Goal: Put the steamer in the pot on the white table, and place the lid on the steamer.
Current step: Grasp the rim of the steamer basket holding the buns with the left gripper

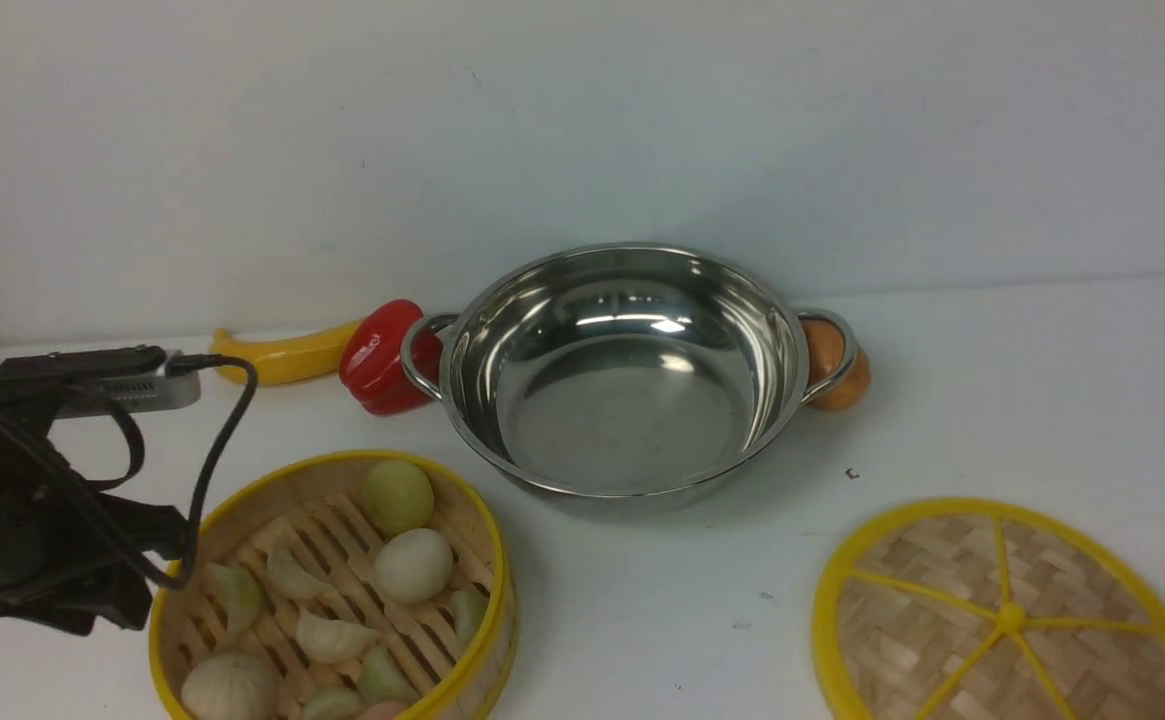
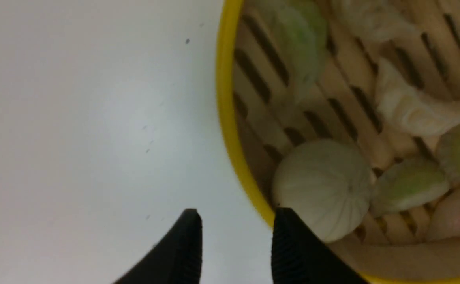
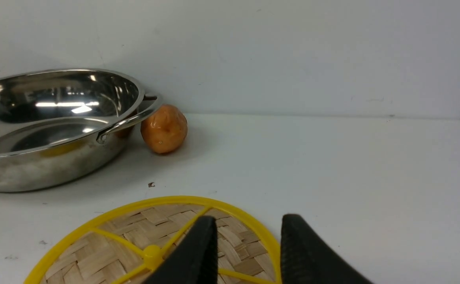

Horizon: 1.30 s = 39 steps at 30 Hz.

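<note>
Step in hand: step 1, pickup of steamer. Not gripped yet.

Location: round bamboo steamer basket w/ yellow rims (image 1: pixel 342 550) sits upright on plain white worktop (image 1: pixel 992 400), near-left in front view. It is near, but not touching, the wide shallow shiny stainless-steel pot w/ two loop handles (image 1: pixel 622 420). Pot empty. Flat round woven-bamboo lid w/ yellow rim + spokes (image 1: pixel 1007 615) lies flat near-right, well apart from steamer.

Left claw (image 2: pixel 235 248): jaws parted, nothing clamped. Sits at steamer's left edge: one finger outside the wall, the other over the yellow rim, just beside a pale round toy bun (image 2: pixel 324 185). Contact w/ rim: cannot tell.

Right claw (image 3: pixel 247 252): jaws parted, holds nothing, held level in front of lid.

Next move (est.): left claw needs to go down so the wall sits between fingers, then close, lift level, carry over pot, lower centred. Steamer looks narrower than pot, so it should seat inside. A one-sided grip may tilt it, and the loose contents could roll.

Steamer appearance: slatted wooden floor w/ dark gaps, tan inner wall, uncovered. Holds pale white + greenish toy dumplings/buns, loose.

Misc: yellow toy banana (image 1: pixel 282 358) + red toy pepper (image 1: pixel 382 355) by pot's left handle.
</note>
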Tool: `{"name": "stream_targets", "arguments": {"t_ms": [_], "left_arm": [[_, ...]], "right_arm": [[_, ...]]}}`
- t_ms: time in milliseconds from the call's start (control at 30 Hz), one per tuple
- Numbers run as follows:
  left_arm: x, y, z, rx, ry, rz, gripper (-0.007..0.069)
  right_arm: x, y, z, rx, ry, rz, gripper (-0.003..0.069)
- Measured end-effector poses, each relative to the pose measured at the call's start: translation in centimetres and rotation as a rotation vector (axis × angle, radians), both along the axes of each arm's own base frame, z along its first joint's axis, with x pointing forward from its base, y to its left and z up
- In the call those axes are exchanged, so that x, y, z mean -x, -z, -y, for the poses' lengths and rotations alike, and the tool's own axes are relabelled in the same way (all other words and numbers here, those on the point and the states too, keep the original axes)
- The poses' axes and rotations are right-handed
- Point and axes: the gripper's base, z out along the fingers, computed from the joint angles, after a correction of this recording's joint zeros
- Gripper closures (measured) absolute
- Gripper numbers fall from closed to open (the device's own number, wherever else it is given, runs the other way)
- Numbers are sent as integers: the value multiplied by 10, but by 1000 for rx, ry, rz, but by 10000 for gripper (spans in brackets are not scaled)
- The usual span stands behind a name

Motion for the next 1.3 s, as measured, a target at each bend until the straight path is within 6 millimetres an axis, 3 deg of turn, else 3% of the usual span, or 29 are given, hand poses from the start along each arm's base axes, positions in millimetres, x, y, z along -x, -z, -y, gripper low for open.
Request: {"name": "stream_targets", "arguments": {"t_ms": [233, 600, 1067, 1300], "left_arm": [[-11, 10, 0, 13, 4, 31, 372], [-17, 19, -1, 13, 2, 38, 225], [-31, 57, -3, 20, -12, -41, 315], [-36, 65, -4, 16, -17, -35, 325]], "right_arm": [[0, 0, 0, 0, 0, 0, 414], [0, 0, 0, 0, 0, 0, 414], [0, 0, 0, 0, 0, 0, 414], [0, 0, 0, 0, 0, 0, 414]]}}
